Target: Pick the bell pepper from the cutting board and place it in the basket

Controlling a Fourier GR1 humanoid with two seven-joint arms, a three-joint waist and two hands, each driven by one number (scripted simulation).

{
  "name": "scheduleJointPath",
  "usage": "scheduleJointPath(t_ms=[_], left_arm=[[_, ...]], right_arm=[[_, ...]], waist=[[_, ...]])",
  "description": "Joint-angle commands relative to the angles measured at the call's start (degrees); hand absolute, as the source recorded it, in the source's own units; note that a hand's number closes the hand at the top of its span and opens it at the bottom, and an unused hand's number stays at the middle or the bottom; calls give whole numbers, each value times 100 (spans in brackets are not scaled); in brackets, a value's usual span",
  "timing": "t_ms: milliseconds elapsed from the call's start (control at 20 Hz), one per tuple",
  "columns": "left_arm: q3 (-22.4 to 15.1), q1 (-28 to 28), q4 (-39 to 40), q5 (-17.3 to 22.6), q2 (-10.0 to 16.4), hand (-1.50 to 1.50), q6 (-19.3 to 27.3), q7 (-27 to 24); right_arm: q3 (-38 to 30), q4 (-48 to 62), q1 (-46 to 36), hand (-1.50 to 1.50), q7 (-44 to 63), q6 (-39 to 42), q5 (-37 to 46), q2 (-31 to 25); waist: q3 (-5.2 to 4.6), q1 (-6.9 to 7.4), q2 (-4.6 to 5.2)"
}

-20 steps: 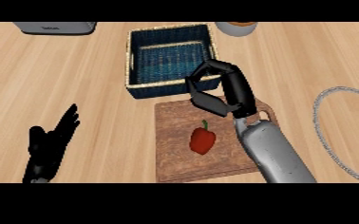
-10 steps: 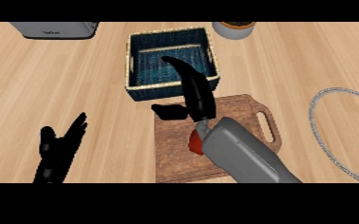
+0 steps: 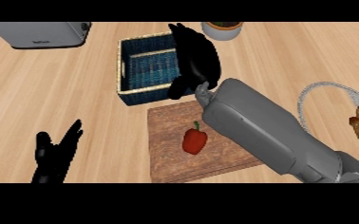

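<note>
Head view puts the bell pepper (image 3: pixel 195 140) low-centre on the cutting board (image 3: pixel 168 161), unheld, because the right hand (image 3: pixel 193 59) hangs empty with fingers loosely extended over the basket (image 3: pixel 144 94) above it, while the left hand (image 3: pixel 54 155) rests open lower left.

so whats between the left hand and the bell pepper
In the head view, only bare counter and the cutting board's left part lie between left hand and bell pepper.

Red bell pepper (image 3: pixel 195 140) on wooden cutting board (image 3: pixel 168 161) at lower centre, right hand (image 3: pixel 196 59) over blue basket (image 3: pixel 140 94) at upper centre, fingers extended, left hand (image 3: pixel 53 157) resting lower left.
</note>
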Motion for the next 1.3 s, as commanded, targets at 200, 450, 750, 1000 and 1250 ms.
scheduleJointPath(t_ms=[200,450,750,1000,1250], left_arm=[[160,131,194,211,44,0,-232,-59],[-62,135,104,-38,-165,0,106,161],[-43,196,72,-49,-128,0,-48,-11],[15,31,196,-32,-182,0,-97,-31],[79,136,96,-11,-102,0,-211,-29]], right_arm=[[-390,-1049,-945,-150,2193,2793,-1390,-193],[-525,-1562,-1180,-150,3053,3519,-2240,-402],[-400,-2054,-1130,-150,3660,3347,-2875,-662],[-244,-2600,-766,-150,3672,2978,-3043,-1065],[184,-3179,108,-150,3457,2367,-2524,-1231]], waist=[[-25,-37,82],[-12,-109,82],[-13,35,140],[-11,23,164],[-2,110,198]])
